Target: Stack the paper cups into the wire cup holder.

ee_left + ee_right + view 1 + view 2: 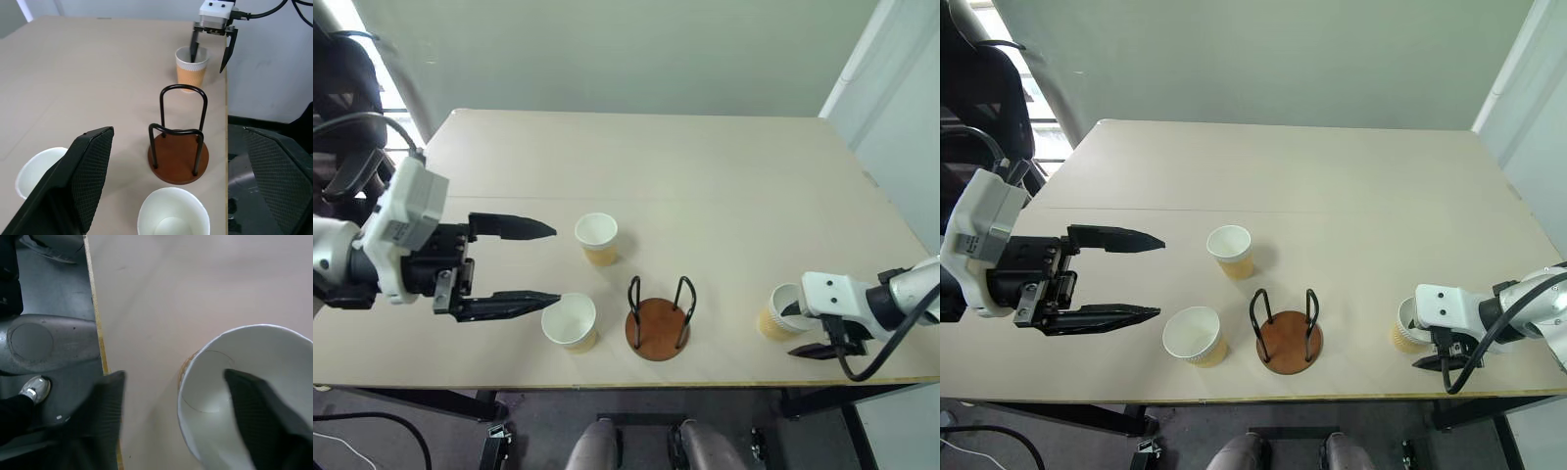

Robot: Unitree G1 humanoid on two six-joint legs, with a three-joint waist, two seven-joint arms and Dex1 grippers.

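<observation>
Straddling a ribbed paper cup's (778, 315) white rim, right jaws gape; left jaws wide apart.

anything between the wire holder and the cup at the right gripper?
Nothing: bare table between the wire cup holder and that cup, seen in both eye views and the left wrist view.

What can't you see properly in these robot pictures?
- Right pincer: one finger is inside the right-hand paper cup, one outside. Whether they press its wall yet cannot be told.
- That cup's bottom: hidden by the finger in the right wrist view.
- That cup's side in the head views: partly hidden by the pincer's white body.
- Nearest paper cup: cut off by the left wrist view's edge.
- Wire cup holder: its thin wires' joints to the base are too small.
</observation>
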